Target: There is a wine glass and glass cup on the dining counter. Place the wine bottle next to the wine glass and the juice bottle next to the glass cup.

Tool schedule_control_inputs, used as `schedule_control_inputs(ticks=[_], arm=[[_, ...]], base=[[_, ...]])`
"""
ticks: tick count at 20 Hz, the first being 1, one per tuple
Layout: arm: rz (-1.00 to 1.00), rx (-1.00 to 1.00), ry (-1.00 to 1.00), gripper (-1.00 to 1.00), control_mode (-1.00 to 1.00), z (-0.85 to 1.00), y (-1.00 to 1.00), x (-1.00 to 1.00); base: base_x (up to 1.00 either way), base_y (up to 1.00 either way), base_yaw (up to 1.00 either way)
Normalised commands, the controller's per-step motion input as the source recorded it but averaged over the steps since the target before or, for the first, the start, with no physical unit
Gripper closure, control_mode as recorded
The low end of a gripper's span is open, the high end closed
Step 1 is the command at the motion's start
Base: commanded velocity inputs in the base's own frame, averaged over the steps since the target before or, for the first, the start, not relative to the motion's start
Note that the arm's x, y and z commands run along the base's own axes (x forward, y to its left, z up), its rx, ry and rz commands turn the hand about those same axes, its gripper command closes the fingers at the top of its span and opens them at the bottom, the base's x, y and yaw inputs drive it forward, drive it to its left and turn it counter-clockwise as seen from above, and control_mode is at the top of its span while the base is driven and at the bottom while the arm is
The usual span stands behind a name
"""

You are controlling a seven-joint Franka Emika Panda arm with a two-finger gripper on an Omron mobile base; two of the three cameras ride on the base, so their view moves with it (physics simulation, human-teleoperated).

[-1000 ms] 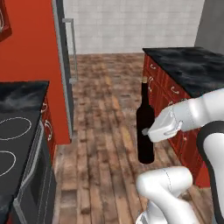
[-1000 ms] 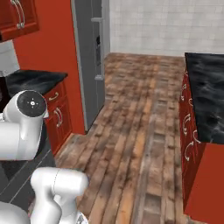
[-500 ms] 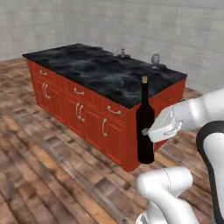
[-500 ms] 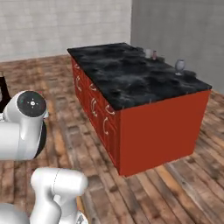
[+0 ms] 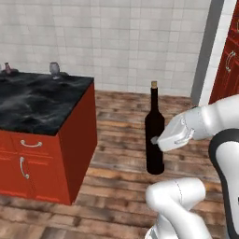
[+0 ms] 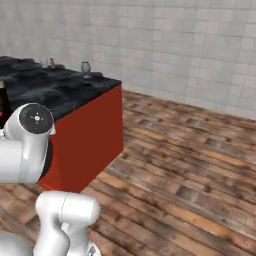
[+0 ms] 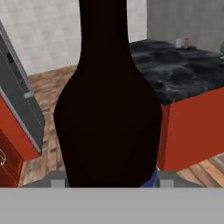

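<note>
My gripper (image 5: 156,140) is shut on the wine bottle (image 5: 154,133), a tall dark bottle with a tan top, held upright above the wooden floor to the right of the dining counter (image 5: 42,109). In the hand view the wine bottle (image 7: 109,109) stands close up between the fingertips (image 7: 57,182). At the counter's far end stands the wine glass (image 5: 54,69). Further left along that edge is the small pink juice bottle (image 5: 7,67). The hand view shows the juice bottle (image 7: 187,43) right beside the glass cup (image 7: 178,42). The right base view has the wine glass (image 6: 85,67) and the juice bottle (image 6: 51,63).
Wooden floor (image 5: 121,126) runs between the counter's red end panel (image 5: 79,135) and a white tiled wall (image 5: 116,42). A grey upright and red cabinets (image 5: 228,60) stand at the right. In the hand view a grey appliance (image 7: 17,96) stands left of the bottle.
The whole picture has swung round as the base moved: the counter now lies to my left with its far corner close. The wine bottle stays in the gripper, in the same place relative to the arm.
</note>
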Motion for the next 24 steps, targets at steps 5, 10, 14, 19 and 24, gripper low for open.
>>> schedule_control_inputs(ticks=[5, 10, 14, 19, 24], arm=[[0.0, 0.0, 0.0, 1.0, 1.0, 0.0, 0.0, 0.0], [0.0, 0.0, 0.0, 1.0, 1.0, 0.0, 0.0, 0.0], [0.0, 0.0, 0.0, 1.0, 1.0, 0.0, 0.0, 0.0], [0.0, 0.0, 0.0, 1.0, 1.0, 0.0, 0.0, 0.0], [0.0, 0.0, 0.0, 1.0, 1.0, 0.0, 0.0, 0.0]], base=[[0.51, 0.05, -0.51], [0.82, 0.01, -0.14], [0.88, 0.0, -0.06], [0.88, 0.0, -0.05], [0.89, 0.0, -0.05]])
